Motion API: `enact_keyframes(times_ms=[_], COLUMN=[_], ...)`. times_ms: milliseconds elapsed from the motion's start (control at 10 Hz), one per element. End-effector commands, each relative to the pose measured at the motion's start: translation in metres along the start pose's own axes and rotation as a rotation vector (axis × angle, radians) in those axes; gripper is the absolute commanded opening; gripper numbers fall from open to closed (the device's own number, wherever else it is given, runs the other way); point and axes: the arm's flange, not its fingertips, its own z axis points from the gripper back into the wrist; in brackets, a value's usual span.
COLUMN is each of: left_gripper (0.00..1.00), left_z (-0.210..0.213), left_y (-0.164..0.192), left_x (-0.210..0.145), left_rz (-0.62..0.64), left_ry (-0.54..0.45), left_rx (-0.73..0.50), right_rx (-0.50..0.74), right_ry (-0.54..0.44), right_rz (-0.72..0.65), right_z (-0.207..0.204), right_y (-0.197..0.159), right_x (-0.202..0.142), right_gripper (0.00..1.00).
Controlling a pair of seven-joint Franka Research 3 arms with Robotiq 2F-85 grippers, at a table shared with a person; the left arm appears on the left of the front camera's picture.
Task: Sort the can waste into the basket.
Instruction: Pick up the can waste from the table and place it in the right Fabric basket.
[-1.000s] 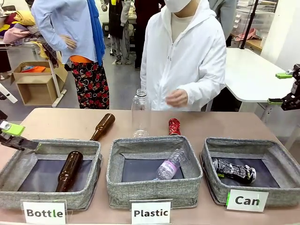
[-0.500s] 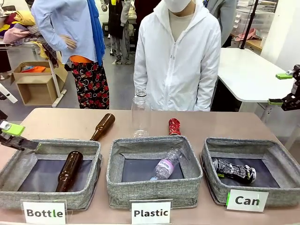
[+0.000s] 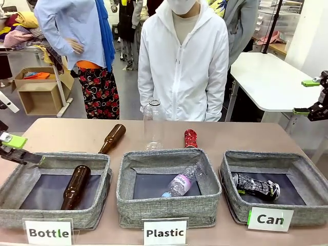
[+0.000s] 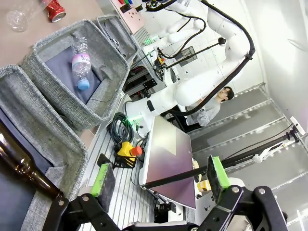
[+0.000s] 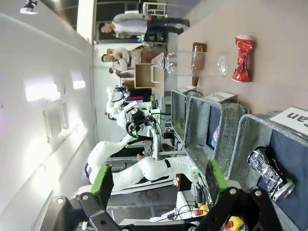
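A shiny red crushed can (image 3: 190, 138) (image 5: 242, 58) (image 4: 55, 9) lies on the table behind the middle basket. The black can with silver print (image 3: 255, 186) (image 5: 269, 174) rests inside the grey basket (image 3: 307, 165) (image 5: 239, 139) marked "Can" at the right. My left gripper (image 3: 15, 148) (image 4: 160, 176) hovers open at the left edge, over the corner of the "Bottle" basket. Far from both cans, my right gripper (image 3: 308, 97) (image 5: 158, 179) hangs open and holds nothing, high at the right edge above the table's end.
The "Bottle" basket (image 3: 97, 159) holds a brown bottle (image 3: 75, 186); another brown bottle (image 3: 112, 138) lies behind it. The "Plastic" basket (image 3: 128, 159) holds a clear bottle (image 3: 180, 183), and an upright clear bottle (image 3: 154, 123) stands behind. A person in a white jacket (image 3: 182, 66) stands across the table.
The person has drawn the hand back and stepped left. The clear bottle has settled lower in the Plastic basket. Neither arm has moved.
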Motion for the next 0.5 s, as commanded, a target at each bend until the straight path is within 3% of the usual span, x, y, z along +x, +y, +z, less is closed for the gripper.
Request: enact_keyframes(times_ms=[0,200,400], left_gripper=[1.0,1.0,1.0], left_z=[0.001,0.001,0.001], left_y=[-0.003,-0.003,-0.003], left_x=[-0.002,-0.002,-0.002], left_rz=[0.006,0.006,0.006], left_ry=[-0.001,-0.001,-0.001], left_rx=[-0.007,-0.007,-0.007], right_rx=[0.0,-0.29,-0.567], right_ry=[0.0,0.063,0.054], right_rz=[0.0,-0.026,-0.057], right_z=[0.0,-0.054,-0.125], right_y=[0.0,0.04,0.075], right_x=[0.0,0.027,0.044], right_gripper=[1.0,1.0,1.0])
